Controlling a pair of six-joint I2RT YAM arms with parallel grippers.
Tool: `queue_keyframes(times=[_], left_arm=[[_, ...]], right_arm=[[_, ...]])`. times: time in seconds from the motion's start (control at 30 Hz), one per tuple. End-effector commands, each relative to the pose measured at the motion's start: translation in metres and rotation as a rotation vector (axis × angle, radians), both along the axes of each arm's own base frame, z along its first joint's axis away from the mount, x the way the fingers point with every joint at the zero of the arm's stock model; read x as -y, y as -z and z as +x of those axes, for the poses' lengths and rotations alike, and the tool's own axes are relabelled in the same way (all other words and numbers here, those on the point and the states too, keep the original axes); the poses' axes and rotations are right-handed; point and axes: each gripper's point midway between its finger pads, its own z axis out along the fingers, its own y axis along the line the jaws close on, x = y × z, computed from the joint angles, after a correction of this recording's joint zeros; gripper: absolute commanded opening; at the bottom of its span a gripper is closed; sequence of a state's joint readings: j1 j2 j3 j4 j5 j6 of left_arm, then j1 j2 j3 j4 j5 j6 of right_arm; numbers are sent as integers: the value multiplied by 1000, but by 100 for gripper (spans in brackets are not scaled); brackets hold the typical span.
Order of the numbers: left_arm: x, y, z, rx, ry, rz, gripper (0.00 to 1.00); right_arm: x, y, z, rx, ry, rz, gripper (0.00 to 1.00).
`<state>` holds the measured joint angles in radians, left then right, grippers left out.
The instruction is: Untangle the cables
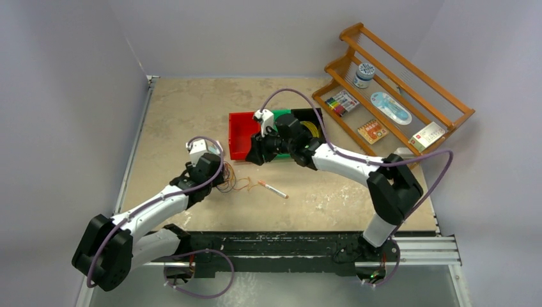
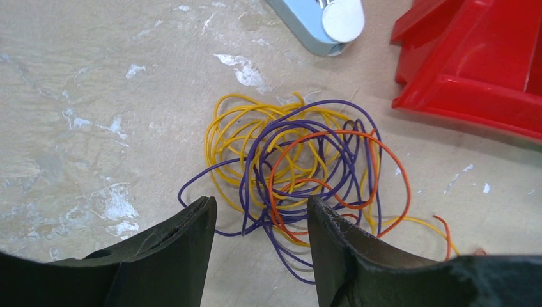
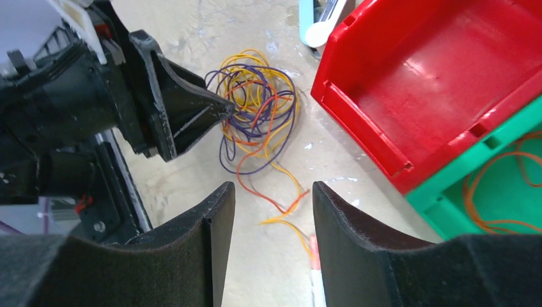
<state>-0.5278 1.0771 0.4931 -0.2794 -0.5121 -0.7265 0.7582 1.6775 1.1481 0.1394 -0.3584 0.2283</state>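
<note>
We see the cables (image 1: 234, 183) as 1 loose tangle of yellow, purple and orange strands lying on the surface (image 1: 179, 109), left of its middle and closer to the near edge than the far one, near the red bin (image 1: 238, 134) but apart from it. The left pincer (image 2: 259, 214) stands spread at the tangle's edge, a few purple loops running between its 2 fingers, nothing pinched. The right pincer (image 3: 271, 192) hangs spread and empty above the surface beside the red bin, the tangle ahead of it. A green bin (image 3: 441, 201) sits against the red one.
</note>
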Motion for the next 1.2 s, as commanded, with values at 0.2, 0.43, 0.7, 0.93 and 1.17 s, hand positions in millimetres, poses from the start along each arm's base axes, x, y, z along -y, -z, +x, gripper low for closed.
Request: queue_keyframes(times=[0.2,0.43,0.7,0.93,1.17], left_arm=[[-2,-5,12,89,-64,-67,53],[2,2,16,94,-105,-130,52],[4,24,14,72,-149,-177,46],[3,29,11,65,-150,-174,44],[2,28,12,68,-151,-171,43]], right_arm=[[-54,15,-1,-186,20,210,51],[-74,34,-8,-229,-20,198,52],[-84,48,-8,-240,-24,177,52],[-92,54,-5,-243,-39,165,45],[-94,65,-6,-257,-46,147,33]])
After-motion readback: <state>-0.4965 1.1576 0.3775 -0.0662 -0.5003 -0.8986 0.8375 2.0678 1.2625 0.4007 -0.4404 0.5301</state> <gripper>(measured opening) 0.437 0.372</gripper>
